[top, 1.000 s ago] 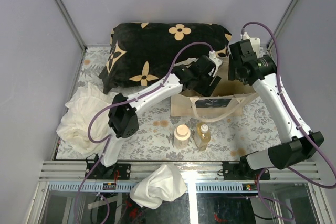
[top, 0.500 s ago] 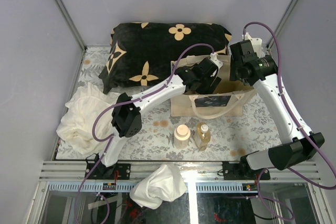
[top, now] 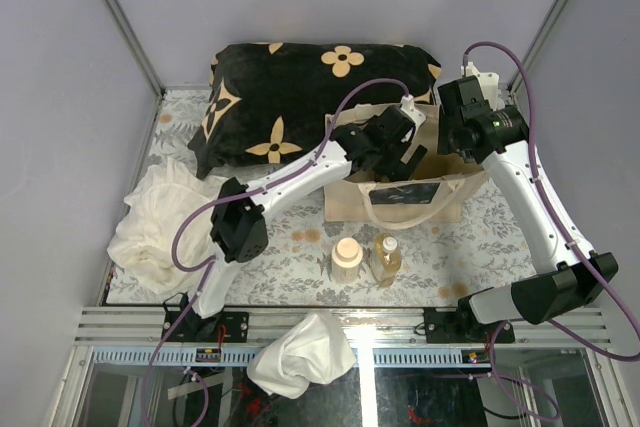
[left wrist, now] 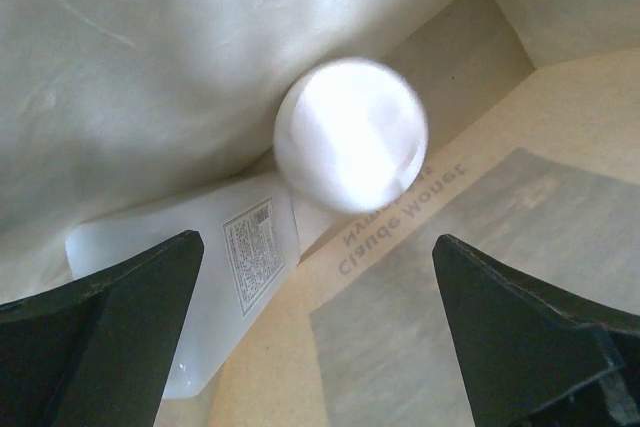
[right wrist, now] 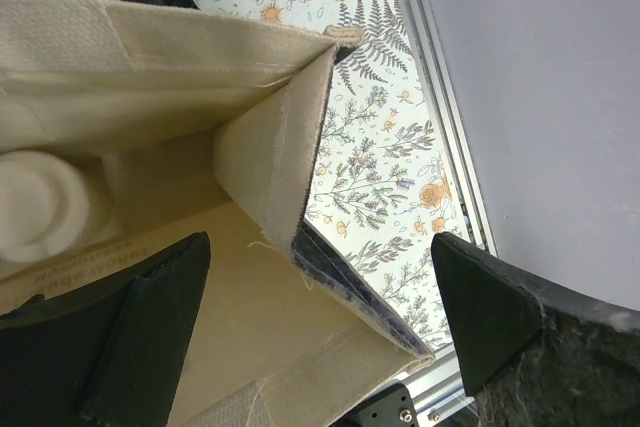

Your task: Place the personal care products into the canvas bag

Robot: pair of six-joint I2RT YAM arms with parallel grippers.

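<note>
I see left gripper [left wrist: 318, 247] spread, empty, over cream bottle [left wrist: 350, 134] and white bottle [left wrist: 235, 272] in canvas bag [top: 345, 202]. Right gripper [right wrist: 320, 242] spread too.

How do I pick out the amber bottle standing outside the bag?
Start at the canvas bag at mid-table. Two bottles stand in front of it. The amber bottle is the right one, see-through with a small white cap, unlike the cream bottle.
</note>
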